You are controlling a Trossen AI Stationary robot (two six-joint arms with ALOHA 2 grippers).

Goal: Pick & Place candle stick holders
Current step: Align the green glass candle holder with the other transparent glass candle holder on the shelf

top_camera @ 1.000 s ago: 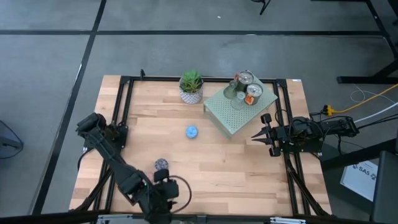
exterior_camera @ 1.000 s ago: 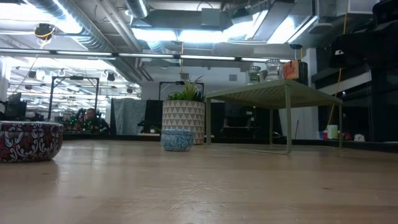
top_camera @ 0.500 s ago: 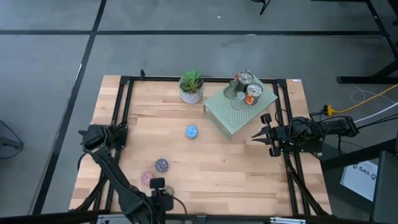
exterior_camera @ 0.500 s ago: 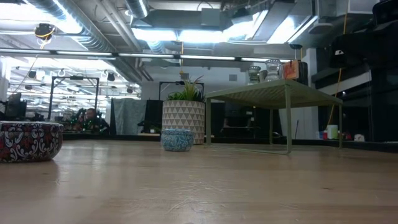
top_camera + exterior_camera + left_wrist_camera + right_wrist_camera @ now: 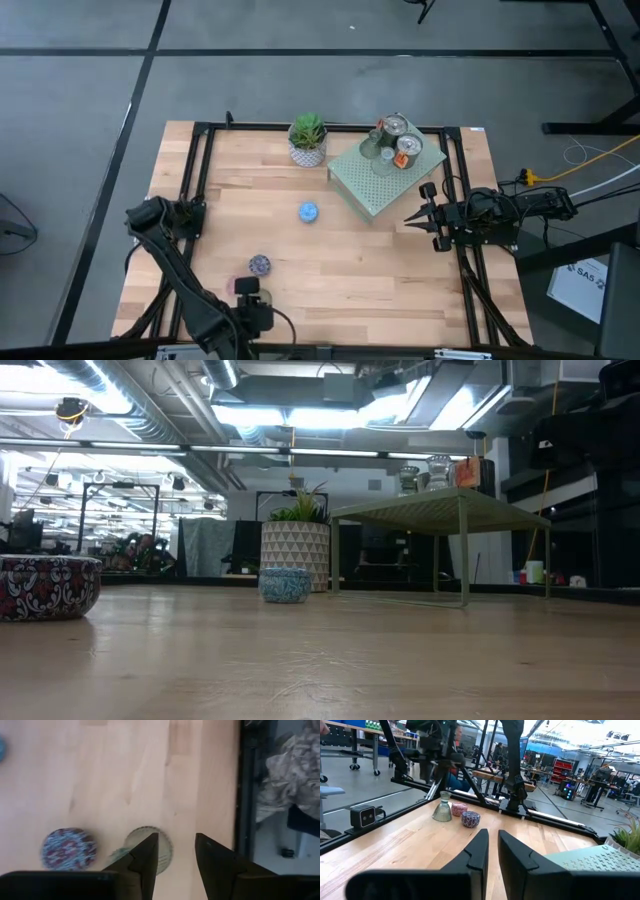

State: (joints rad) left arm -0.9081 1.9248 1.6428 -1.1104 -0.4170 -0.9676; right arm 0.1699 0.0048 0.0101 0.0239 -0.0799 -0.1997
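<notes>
My left gripper (image 5: 175,855) is open and points down near the table's near left corner (image 5: 250,300). Its fingers hang over a pale olive candle stick holder (image 5: 165,851), partly hidden behind one finger; I cannot tell if they touch. A purple mosaic holder (image 5: 68,849) (image 5: 260,264) and a pink one (image 5: 240,286) stand beside it on their bases. A blue holder (image 5: 308,211) stands mid-table. Two shiny cans (image 5: 397,126) and two clear holders (image 5: 383,161) stand on the green slab (image 5: 368,185). My right gripper (image 5: 410,219) waits shut at the right edge.
A green plant in a white pot (image 5: 307,140) stands at the far edge, left of the slab. The slab is raised on thin legs (image 5: 463,550). A black frame rail (image 5: 246,795) runs along the table edge close to my left gripper. Bare wood lies between the blue holder and the near edge.
My left gripper has sunk and shifted a little toward the table's left edge, tipping further downward. The pink holder, covered by the arm a second ago in the high view, now shows beside it. No holder has moved.
</notes>
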